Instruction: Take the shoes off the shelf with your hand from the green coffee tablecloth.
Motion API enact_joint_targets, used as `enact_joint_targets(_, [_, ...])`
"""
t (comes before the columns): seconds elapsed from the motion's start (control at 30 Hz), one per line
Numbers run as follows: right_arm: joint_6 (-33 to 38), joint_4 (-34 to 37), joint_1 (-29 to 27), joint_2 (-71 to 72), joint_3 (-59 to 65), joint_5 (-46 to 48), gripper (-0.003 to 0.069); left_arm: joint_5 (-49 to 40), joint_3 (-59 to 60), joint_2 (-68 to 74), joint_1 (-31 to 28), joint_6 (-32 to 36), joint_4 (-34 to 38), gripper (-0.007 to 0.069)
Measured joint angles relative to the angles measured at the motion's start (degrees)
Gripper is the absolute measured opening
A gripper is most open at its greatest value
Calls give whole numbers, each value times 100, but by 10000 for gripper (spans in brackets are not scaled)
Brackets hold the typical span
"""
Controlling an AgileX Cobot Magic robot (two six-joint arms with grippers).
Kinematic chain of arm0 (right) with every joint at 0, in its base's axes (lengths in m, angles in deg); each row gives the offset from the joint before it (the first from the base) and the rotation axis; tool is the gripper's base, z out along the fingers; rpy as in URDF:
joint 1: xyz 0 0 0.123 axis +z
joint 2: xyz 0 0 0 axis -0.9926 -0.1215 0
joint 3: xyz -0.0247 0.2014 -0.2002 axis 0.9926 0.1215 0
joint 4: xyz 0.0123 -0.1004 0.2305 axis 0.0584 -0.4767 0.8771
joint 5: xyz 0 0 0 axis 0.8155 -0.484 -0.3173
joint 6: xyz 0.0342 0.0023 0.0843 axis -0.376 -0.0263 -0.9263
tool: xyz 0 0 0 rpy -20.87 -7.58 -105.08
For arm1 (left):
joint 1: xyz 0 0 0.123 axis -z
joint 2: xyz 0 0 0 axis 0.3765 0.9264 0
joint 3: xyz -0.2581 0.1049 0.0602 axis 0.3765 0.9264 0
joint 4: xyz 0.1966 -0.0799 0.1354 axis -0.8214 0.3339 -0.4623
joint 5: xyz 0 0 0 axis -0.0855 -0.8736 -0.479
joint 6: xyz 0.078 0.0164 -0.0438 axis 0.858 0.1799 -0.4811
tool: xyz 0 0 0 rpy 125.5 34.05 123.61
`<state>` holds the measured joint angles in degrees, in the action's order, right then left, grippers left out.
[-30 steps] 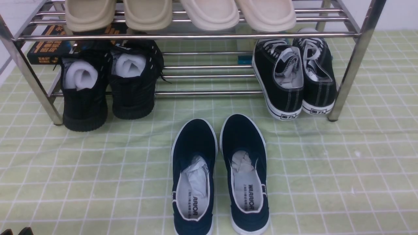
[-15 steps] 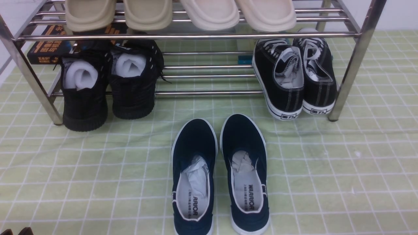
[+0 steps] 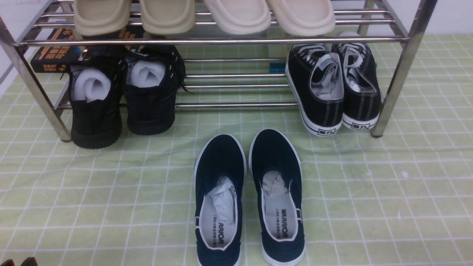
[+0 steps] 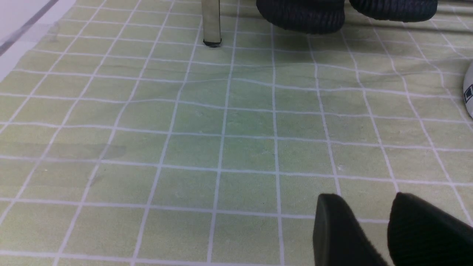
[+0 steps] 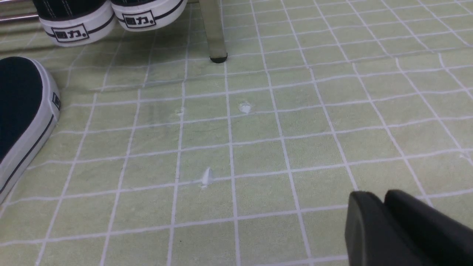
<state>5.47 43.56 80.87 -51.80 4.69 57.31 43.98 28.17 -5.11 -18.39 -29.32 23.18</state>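
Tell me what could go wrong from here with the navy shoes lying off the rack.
The navy shoes lie on the tablecloth with both grippers clear. A re-approach could bump them. The cloth is wrinkled, so a low fingertip might snag it. The right shoe's toe sits near the lace-up sneakers.

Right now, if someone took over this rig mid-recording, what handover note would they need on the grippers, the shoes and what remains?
Left gripper: low over the green tablecloth, empty; a gap shows between its fingers, so it is part open.
Right gripper: also low over the cloth, empty, fingers almost together.
Navy slip-on shoes: both off the chrome shelf, side by side on the cloth in front of it, toes toward the shelf.
Done: the pair is off the shelf and released.
Left: nothing for this pair. Black knit shoes, black lace-up sneakers and beige slippers sit on the rack.
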Motion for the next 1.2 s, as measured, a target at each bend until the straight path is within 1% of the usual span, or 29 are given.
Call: enact_joint_targets(1.2, [0, 19, 0, 0, -5, 0, 132, 0, 0, 0, 0, 0, 0, 242])
